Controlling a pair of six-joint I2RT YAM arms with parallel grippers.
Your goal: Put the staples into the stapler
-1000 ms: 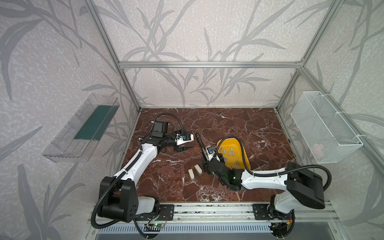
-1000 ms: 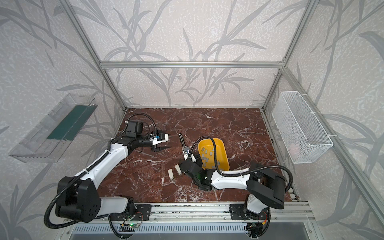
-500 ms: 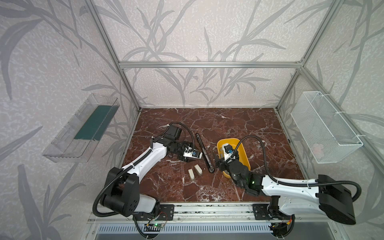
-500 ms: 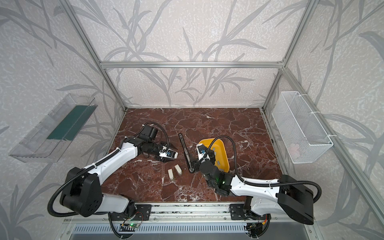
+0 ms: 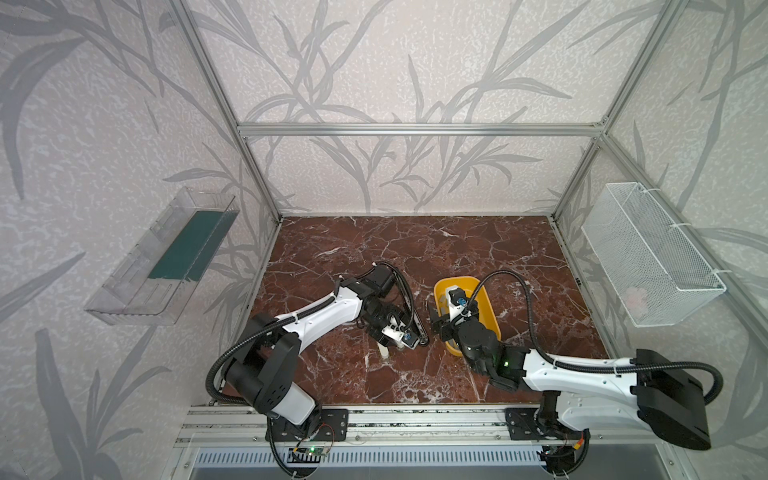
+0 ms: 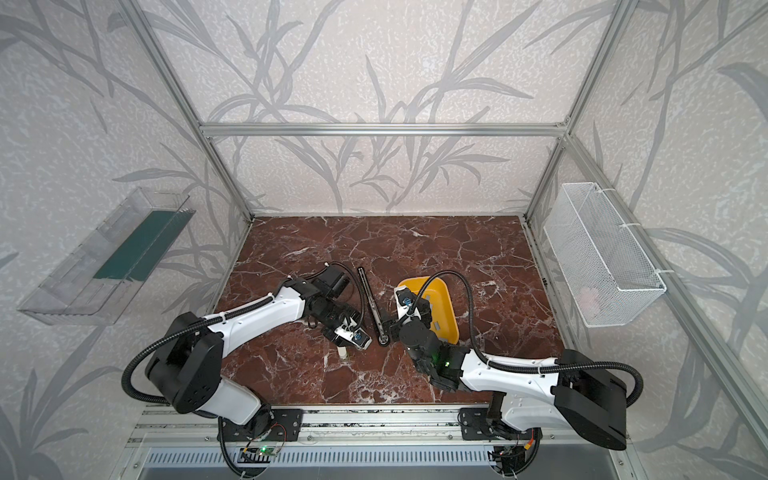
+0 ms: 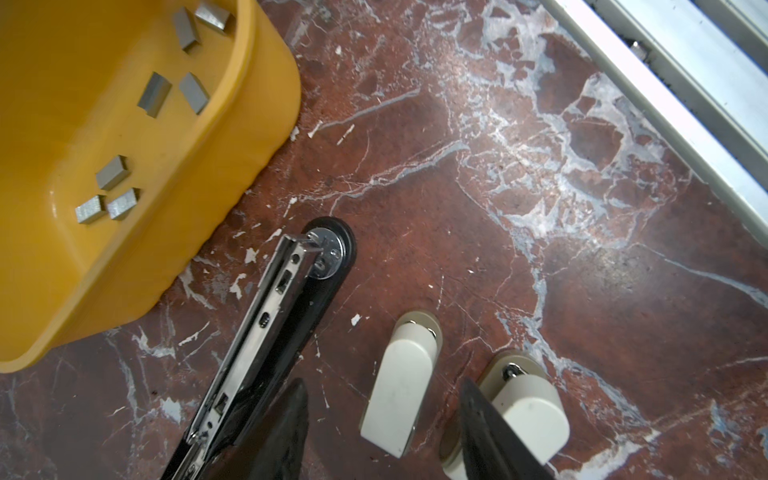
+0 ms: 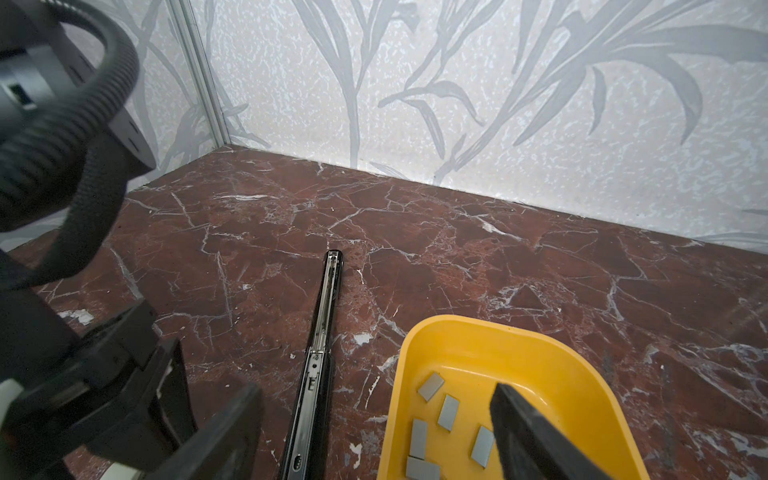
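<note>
1. Your left tool (image 7: 383, 384) is released. Its fingers stand apart, astride a cream mini stapler (image 7: 399, 382) lying on the tabletop (image 7: 540, 249). There's a gap on either side, so nothing is gripped.
2. A second cream mini stapler (image 7: 528, 409) sits right against the outside of one finger, and I can't tell whether they touch. Close here and you may nudge it or clamp the wrong body. Neither cream piece looks to me like the one laid open for loading.
3. The black stapler (image 7: 266, 332) lies opened flat just outside the other finger, with its metal channel bare and facing up. If the left tool drifts sideways, it would knock that channel off line.
4. Your right tool (image 8: 374, 388) is released too, jaws wide and holding nothing. One finger hangs over the yellow tray (image 8: 478, 322) and the other is beside the black stapler, which runs ahead between them.
5. The staples (image 8: 449, 411) I can see are loose grey strips lying flat on the tray floor, below that finger. None sits in the channel, so by my read loading hasn't begun.
6. Risks on the pick:
   - Thin flat strips on smooth plastic will likely slide rather than lift.
   - A hard pinch may snap one.
   - Pressing on the tray wall may shove the tray into the stapler just beside it.
7. Both tools crowd the same stapler, so reaching in together risks a clash.
</note>
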